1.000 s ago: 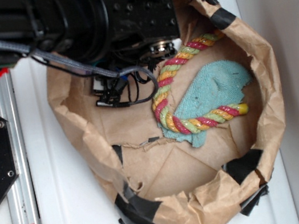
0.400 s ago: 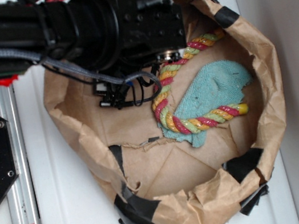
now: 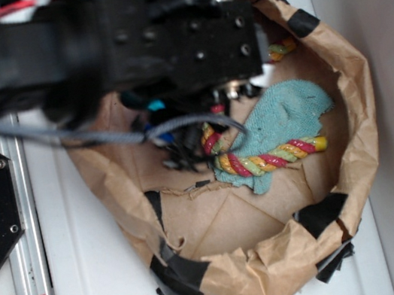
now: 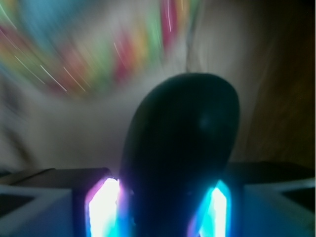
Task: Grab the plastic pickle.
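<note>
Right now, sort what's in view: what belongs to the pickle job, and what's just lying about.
Job: pickle, dark and rounded, held between the glowing sides of the pincer.

Lying about: rope, teal cloth, paper bag around them.

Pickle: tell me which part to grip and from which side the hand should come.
Grip the pickle across its narrow width, partway along its smooth sides, approaching along its length from the end nearest the wrist camera. It is oblong with rounded ends, so the tips would likely slip. The wrist view shows the hand placed just so, a lit finger on each flank; the outside view hides the pickle.
</note>
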`<state>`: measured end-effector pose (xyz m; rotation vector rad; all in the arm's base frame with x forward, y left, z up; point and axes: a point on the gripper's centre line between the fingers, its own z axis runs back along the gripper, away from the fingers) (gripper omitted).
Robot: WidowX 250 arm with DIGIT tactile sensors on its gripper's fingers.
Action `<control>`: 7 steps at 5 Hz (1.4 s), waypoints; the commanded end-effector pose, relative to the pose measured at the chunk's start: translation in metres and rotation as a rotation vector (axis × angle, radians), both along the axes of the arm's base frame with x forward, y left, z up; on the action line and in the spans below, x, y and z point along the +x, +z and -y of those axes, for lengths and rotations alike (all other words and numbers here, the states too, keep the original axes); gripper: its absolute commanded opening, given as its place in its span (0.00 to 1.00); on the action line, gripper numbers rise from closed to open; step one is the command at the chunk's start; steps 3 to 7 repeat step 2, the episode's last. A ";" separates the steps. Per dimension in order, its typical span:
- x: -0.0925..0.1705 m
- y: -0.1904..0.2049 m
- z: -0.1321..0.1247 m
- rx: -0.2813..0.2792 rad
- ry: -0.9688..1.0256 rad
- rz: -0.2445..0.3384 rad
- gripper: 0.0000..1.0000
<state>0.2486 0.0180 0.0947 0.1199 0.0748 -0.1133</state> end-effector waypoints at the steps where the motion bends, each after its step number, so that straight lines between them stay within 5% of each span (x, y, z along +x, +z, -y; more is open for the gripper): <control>1: 0.019 0.096 0.028 -0.064 0.098 0.301 0.00; 7: 0.017 0.086 0.024 -0.074 0.109 0.293 0.00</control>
